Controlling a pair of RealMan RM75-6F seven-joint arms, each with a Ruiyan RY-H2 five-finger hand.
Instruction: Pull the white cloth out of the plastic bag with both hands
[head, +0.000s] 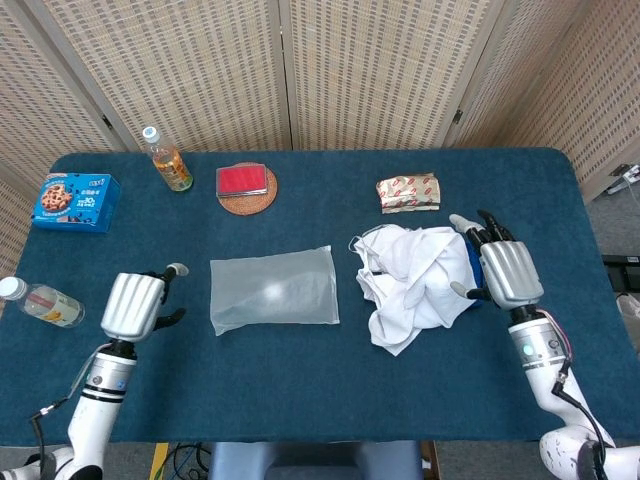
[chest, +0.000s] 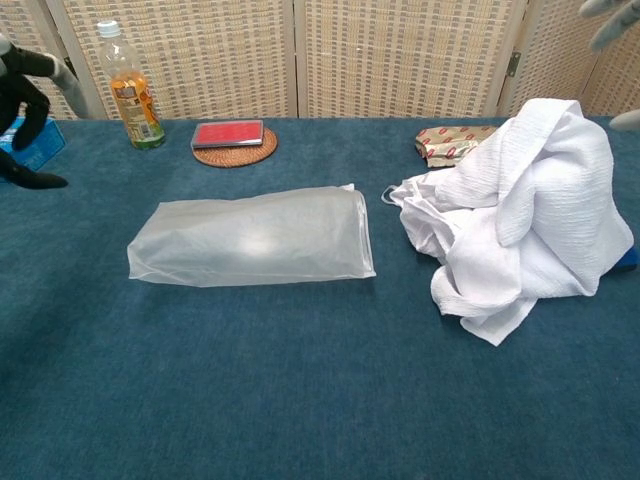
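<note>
- The white cloth (head: 412, 284) lies in a crumpled heap on the blue bench (head: 300, 390), fully outside the plastic bag (head: 273, 291) and just to the right of it — a narrow strip of bench shows between the two.
- The plastic bag lies flat near the middle of the bench, and I see nothing inside it; its open end points toward the cloth.
- My left hand (head: 135, 303) is at the left of the bag, apart from it, with the fingers spread and nothing in them.
- My right hand (head: 503, 270) is at the right edge of the cloth heap, fingers apart and holding nothing; whether a fingertip touches the cloth, I cannot tell.
- In the chest view dark fingers and a pale grey fingertip of my left hand (chest: 22, 90) show at the left edge.
- A bit of a blue thing (head: 474, 272) shows from under the cloth on the right.
- At the back of the bench stand a drink bottle (head: 168, 160), a red object on a round coaster (head: 246, 187) and a red-and-white packet (head: 408, 192).
- At the far left are a blue cookie box (head: 76, 201) and a second bottle (head: 40, 302) — this one lies on its side.
</note>
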